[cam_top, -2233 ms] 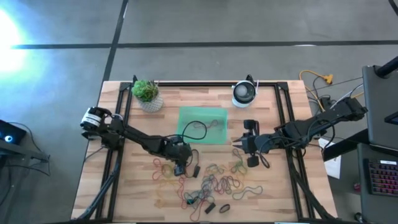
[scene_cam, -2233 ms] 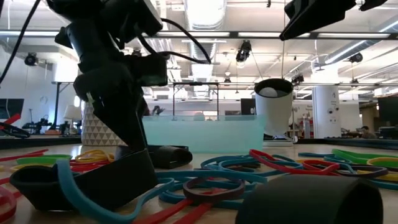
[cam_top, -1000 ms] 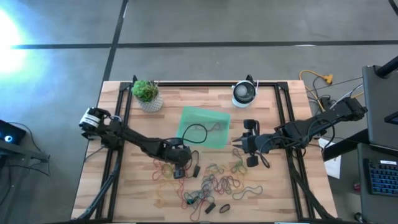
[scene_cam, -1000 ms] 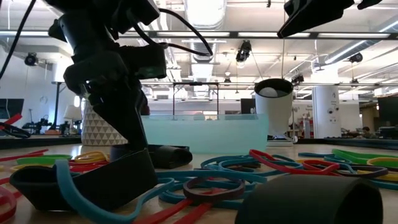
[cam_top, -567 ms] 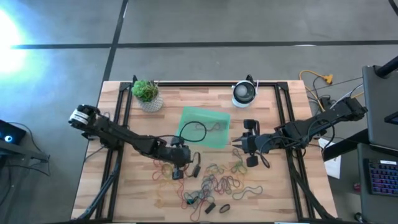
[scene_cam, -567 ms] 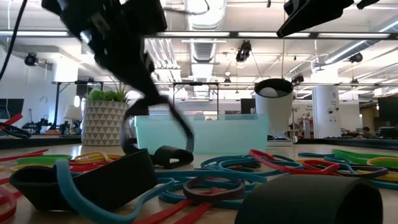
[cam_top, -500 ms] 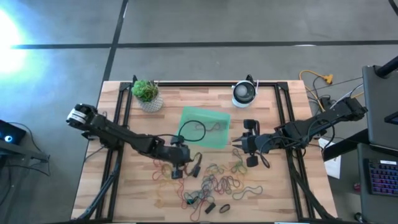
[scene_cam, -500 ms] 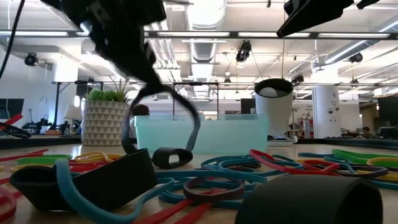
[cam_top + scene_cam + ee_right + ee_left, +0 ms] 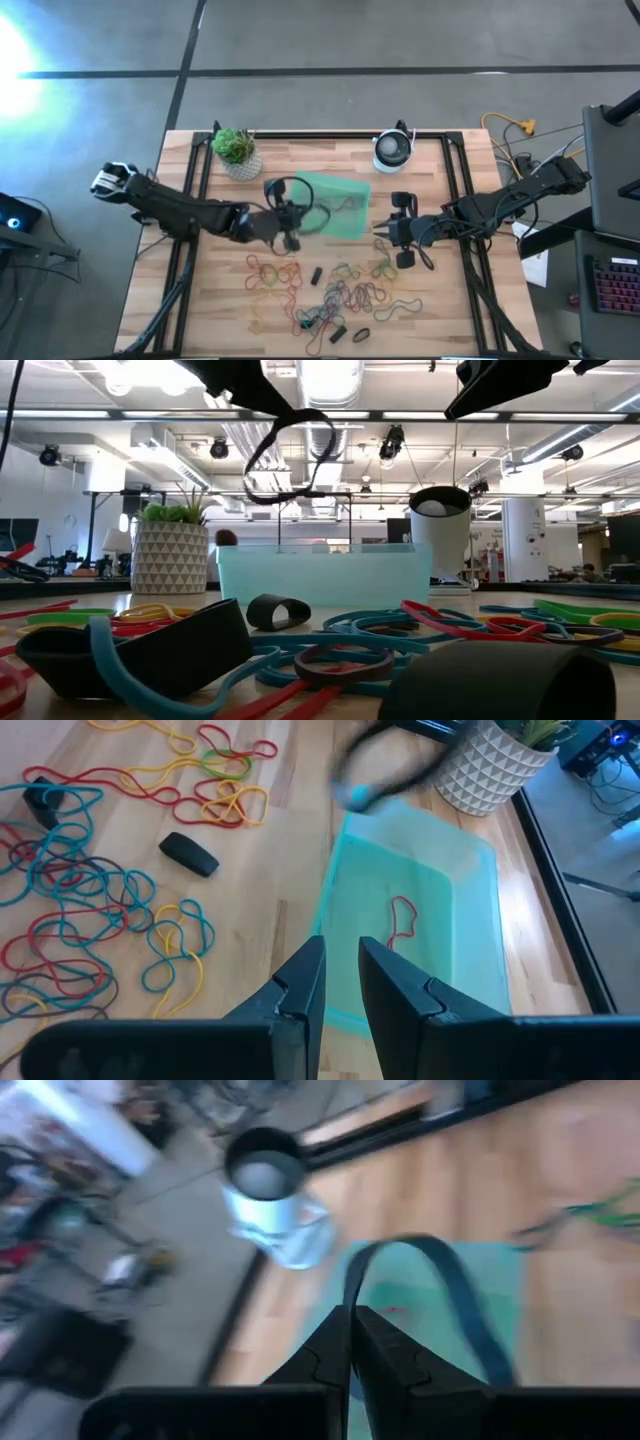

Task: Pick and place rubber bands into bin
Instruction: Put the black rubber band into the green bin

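Many coloured rubber bands (image 9: 335, 292) lie loose on the near half of the wooden table, also seen in the right wrist view (image 9: 90, 910). The green bin (image 9: 335, 200) rests flat at the table's middle, with a red band (image 9: 400, 928) in it. My left gripper (image 9: 290, 212) is shut on a wide dark rubber band (image 9: 295, 455), raised above the bin's left near corner. To the right of the bin (image 9: 420, 910) my right gripper (image 9: 382, 232) waits above the table, a little open, nothing between its fingers (image 9: 305, 982). My left gripper pinches one spot of the dark band's loop (image 9: 350, 1292) between its two fingertips. The fingers slant slightly downward, toward the bin. The rest of the loop (image 9: 445, 1270) arcs out beyond the fingertips, open and slack, lifted clear of table and bin.
A potted plant (image 9: 237, 152) stands at the far left and a round white device (image 9: 393, 150) at the far right. Short wide black bands (image 9: 316, 274) (image 9: 278, 612) lie among the loose ones. Black frame rails (image 9: 455, 190) run along the table's sides.
My left gripper has risen from the table and gone toward the far edge, to the bin, rolling and tipping up toward level. The dark band came up with it, first stretched from the table, now lifted clear and hanging as an open loop.
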Robot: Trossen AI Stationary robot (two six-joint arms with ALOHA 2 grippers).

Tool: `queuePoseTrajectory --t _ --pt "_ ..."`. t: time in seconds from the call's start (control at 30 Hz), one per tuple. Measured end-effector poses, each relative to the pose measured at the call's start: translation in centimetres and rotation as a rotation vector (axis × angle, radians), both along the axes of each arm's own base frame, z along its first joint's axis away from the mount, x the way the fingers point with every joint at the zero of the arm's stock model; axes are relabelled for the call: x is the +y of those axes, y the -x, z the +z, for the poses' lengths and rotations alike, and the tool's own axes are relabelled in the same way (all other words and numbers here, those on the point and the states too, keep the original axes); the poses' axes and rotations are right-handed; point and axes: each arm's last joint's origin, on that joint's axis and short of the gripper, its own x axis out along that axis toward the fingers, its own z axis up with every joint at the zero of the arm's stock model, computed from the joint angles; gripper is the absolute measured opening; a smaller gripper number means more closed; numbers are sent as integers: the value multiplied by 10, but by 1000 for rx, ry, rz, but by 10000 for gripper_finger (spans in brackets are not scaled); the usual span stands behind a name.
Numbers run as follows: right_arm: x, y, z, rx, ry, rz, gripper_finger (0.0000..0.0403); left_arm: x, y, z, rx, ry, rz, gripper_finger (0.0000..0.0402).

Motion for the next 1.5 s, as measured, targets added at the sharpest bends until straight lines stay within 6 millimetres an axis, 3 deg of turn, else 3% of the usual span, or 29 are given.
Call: queuePoseTrajectory --t 0.2,0.5,0.67,1.0,1.5 --pt "0 0 0 -1 0 0 59 34 -8 -4 13 -9 90 1" --pt "0 0 0 0 0 0 59 75 -32 -47 160 70 103 1" --pt "0 0 -1 -1 2 1 59 78 -41 -60 200 76 94 2" --pt "-5 4 -30 39 14 -13 59 75 -39 -51 192 91 -13 2" --pt "-5 4 -30 24 -29 -44 59 75 -39 -51 201 23 -52 2"
